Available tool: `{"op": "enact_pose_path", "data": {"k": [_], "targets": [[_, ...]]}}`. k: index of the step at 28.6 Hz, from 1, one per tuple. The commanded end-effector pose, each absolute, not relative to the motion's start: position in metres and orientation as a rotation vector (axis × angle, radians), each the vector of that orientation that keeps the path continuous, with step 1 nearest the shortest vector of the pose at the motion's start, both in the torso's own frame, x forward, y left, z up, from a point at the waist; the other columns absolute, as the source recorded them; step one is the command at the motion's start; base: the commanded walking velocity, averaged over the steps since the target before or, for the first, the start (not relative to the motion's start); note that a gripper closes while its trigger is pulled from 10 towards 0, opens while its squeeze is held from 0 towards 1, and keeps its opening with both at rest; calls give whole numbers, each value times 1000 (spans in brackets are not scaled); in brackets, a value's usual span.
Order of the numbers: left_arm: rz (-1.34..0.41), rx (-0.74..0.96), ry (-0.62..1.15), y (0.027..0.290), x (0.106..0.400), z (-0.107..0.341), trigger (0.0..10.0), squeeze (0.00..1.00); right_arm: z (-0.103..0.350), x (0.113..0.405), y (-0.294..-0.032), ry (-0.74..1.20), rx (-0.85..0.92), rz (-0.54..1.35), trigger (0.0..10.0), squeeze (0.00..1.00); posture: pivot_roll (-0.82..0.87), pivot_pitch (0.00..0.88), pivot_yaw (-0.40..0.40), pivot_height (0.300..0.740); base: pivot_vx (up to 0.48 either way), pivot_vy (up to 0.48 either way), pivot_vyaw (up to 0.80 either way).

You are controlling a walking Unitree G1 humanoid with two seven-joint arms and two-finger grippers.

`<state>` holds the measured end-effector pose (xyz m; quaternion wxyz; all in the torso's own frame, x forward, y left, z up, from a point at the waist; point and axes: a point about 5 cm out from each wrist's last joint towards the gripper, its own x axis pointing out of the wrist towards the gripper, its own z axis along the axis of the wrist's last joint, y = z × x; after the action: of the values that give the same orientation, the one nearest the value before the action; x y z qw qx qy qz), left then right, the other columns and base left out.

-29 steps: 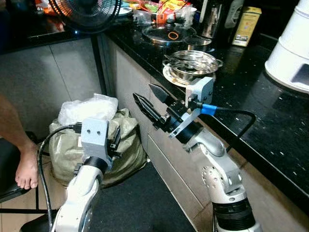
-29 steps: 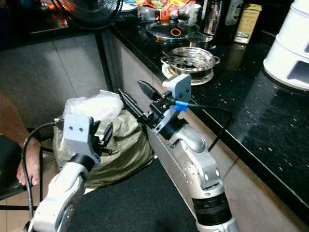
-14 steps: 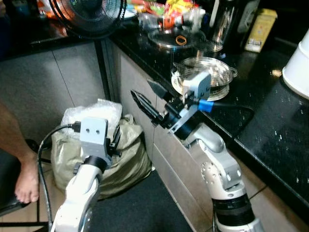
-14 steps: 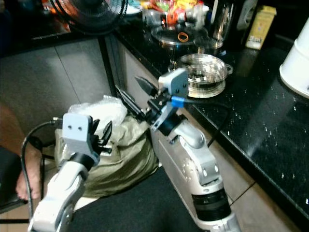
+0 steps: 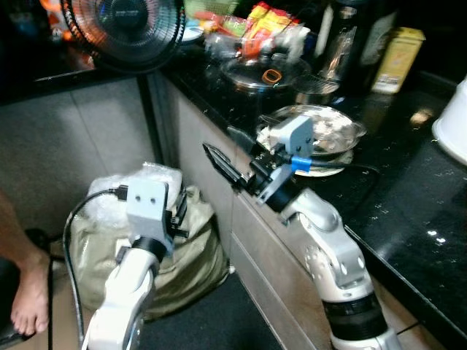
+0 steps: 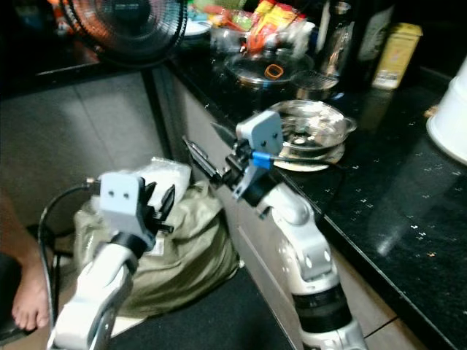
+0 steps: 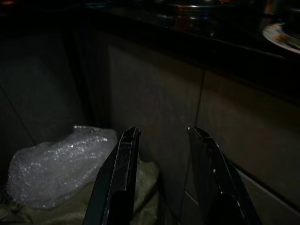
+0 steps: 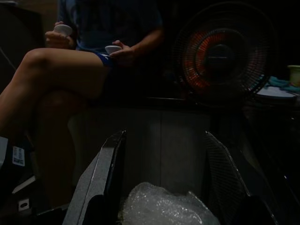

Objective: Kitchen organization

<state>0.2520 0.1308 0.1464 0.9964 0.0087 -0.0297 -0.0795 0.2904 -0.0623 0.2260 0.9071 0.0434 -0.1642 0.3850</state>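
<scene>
My right gripper (image 5: 228,149) is held up in front of the cabinet face, just below the edge of the black counter (image 5: 394,197), open with nothing between its fingers. A steel bowl (image 5: 321,130) on a white plate sits on the counter right behind that wrist. Farther back lies a glass pot lid (image 5: 263,73) with an orange ring. My left gripper (image 5: 175,213) hangs lower, over an olive sack (image 5: 182,255) on the floor, open and empty. The left wrist view shows its fingers (image 7: 121,173) apart above crinkled plastic (image 7: 56,168).
A fan (image 5: 124,25) stands at the counter's far left corner. A yellow box (image 5: 398,47), snack packets and a white appliance (image 5: 454,127) crowd the back and right. A person sits nearby holding white hand controllers; a bare foot (image 5: 25,299) rests left of the sack.
The whole picture has shifted as the camera moved; the counter and bowl sit lower and a little further right. Both grippers stay open and keep much the same pose.
</scene>
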Motion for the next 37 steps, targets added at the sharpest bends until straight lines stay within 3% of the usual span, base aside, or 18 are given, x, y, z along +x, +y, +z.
{"op": "enact_pose_path", "data": {"k": [1, 13, 26, 33, 34, 37], "targets": [[-167, 21, -49, 129, 252, 144, 10000, 0, 225, 293, -65, -336, 77, 778, 10000, 0, 92, 1, -9, 740, 285, 0, 0], [-166, 19, -47, 129, 252, 143, 10000, 0, 230, 297, -65, -350, 59, 741, 10000, 0, 92, 0, -12, 740, 282, 0, 0], [-180, 44, -63, 126, 253, 146, 10000, 0, 260, 304, -84, -430, 22, 718, 10000, 0, 91, 6, -12, 740, 0, 0, 0], [-183, 51, -65, 125, 253, 146, 10000, 0, 298, 305, -88, -530, -137, 729, 10000, 0, 94, 5, -15, 740, 0, 0, 0], [-183, 53, -64, 125, 254, 145, 10000, 0, 297, 310, -83, -493, -308, 708, 10000, 0, 94, 4, -14, 740, 0, 0, 0], [-184, 55, -64, 125, 254, 145, 10000, 0, 293, 316, -79, -437, -451, 683, 10000, 0, 94, 4, -14, 740, 0, 0, 0]]}}
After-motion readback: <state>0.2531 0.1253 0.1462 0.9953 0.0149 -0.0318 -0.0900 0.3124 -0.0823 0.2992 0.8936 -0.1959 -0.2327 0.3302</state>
